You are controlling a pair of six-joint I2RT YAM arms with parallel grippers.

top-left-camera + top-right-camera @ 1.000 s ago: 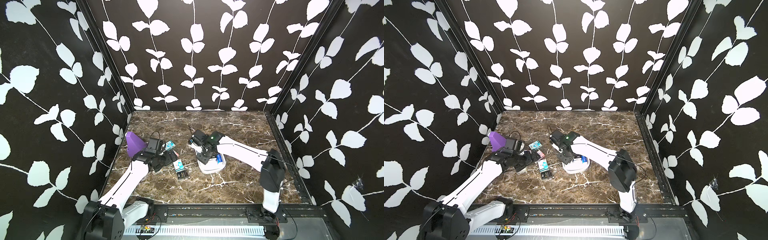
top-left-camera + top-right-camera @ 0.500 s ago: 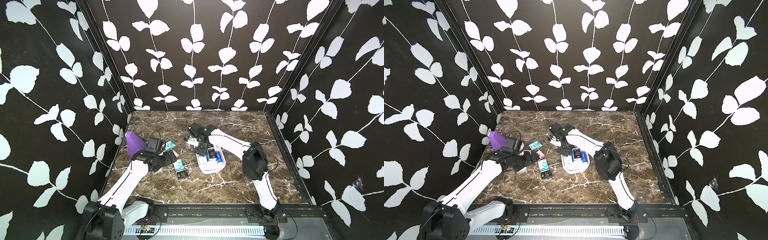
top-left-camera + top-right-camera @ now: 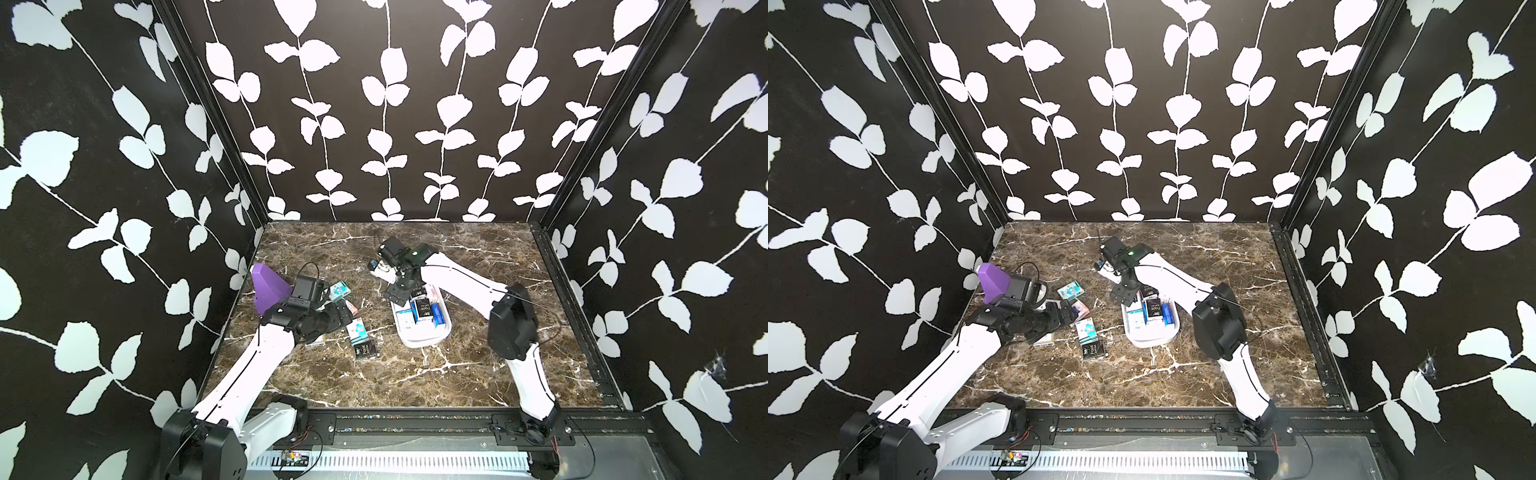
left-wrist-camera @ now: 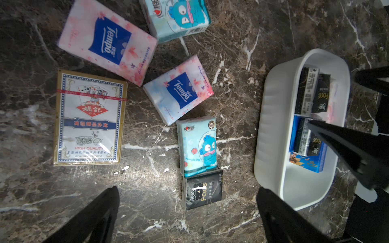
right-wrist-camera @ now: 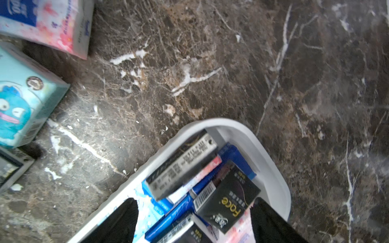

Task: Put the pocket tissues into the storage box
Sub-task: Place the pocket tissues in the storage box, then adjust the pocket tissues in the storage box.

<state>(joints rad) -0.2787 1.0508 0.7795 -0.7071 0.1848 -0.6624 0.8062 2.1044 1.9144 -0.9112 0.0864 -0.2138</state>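
The storage box is a white bin right of centre, with several black, blue and white pocket tissues piled in it. My right gripper hangs open over the box's far end with nothing between its fingers; a black-and-white pack lies tilted on the pile. More pocket tissues lie loose on the marble to the left: two pink Tempo packs, two teal cartoon packs and a black Face pack. My left gripper is wide open just above them, holding nothing.
A boxed deck of playing cards lies beside the loose packs. A purple wedge block stands at the left wall behind my left wrist. Black leaf-patterned walls close in three sides of the marble floor.
My right gripper has opened wider and drawn back from the middle of the box toward its far end. The left arm has not moved.
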